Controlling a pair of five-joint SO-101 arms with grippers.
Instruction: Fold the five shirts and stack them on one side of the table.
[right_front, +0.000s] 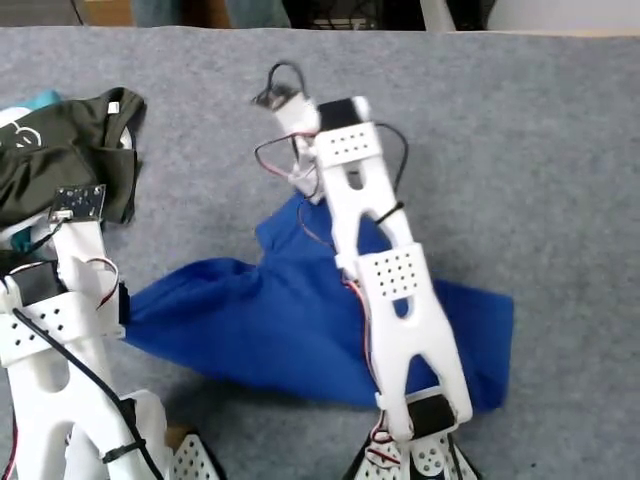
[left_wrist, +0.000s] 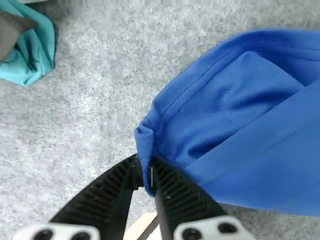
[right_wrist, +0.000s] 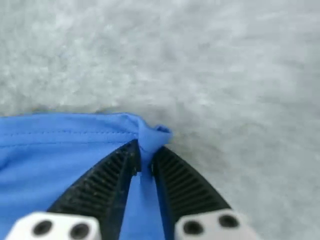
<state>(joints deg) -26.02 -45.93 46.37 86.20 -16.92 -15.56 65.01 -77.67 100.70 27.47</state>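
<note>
Two arms meet the blue shirt (right_front: 270, 330) in the high view. The left arm (right_front: 50, 340) ends at the shirt's corner nearest the dark green shirt (right_front: 60, 150), and the right arm (right_front: 385, 270) stretches straight across the cloth to its far corner. The right arm's own body covers a strip of the blue shirt, and we cannot make out either tip from up here. The blue shirt lies spread and rumpled on the grey, felt-like desk (right_front: 520, 150). The dark green shirt is well apart from it, crumpled and cut off at the picture's edge, with a sliver of the teal shirt (right_front: 42, 100) peeping from under it. Beyond the desk's far edge we see a thin strip of room, too cropped to name.

From the left wrist we see the left tool (left_wrist: 150, 180) pinched tight on a folded corner of the blue shirt's hem, with no gap between its ribbed pads. Away from that corner lies the teal shirt, partly under dark cloth.

From the right wrist we see the right tool (right_wrist: 145, 160) likewise clamped on a small bunched corner of the blue shirt, with bare grey desk beyond it.
</note>
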